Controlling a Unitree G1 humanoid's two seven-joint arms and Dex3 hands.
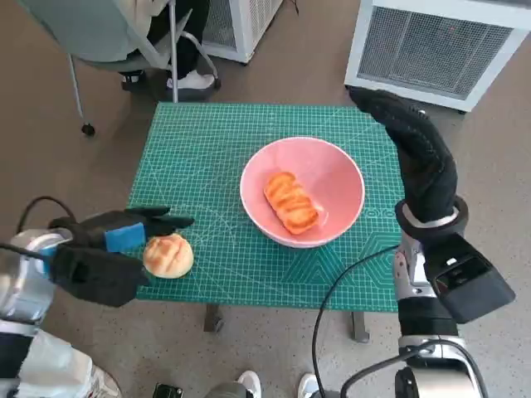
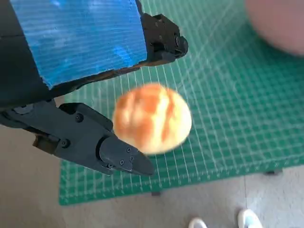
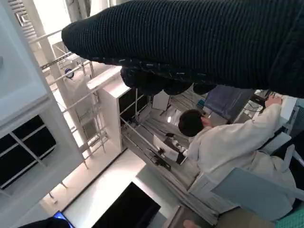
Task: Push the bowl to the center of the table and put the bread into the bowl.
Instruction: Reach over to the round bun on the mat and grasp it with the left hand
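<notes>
A pink bowl (image 1: 332,162) stands near the middle of the green cutting mat (image 1: 207,149), a little to the right, with a long striped bread (image 1: 291,201) lying in it. A round bun (image 1: 168,255) sits at the mat's front left edge. My left hand (image 1: 104,249) lies beside it, fingers spread above and thumb below the bun (image 2: 152,118), with a gap showing. In the left wrist view my left hand (image 2: 80,52) fills the upper left, and the bowl (image 2: 280,23) is a pink blur. My gloved right hand (image 1: 419,149) is raised just right of the bowl, stretched out and holding nothing.
A chair (image 1: 124,33) with a person's legs stands beyond the table's far left corner. White slatted units (image 1: 431,46) stand behind the table. White shoes (image 1: 249,383) show on the floor at the front. The right wrist view shows the glove (image 3: 190,42) and a seated person (image 3: 228,147).
</notes>
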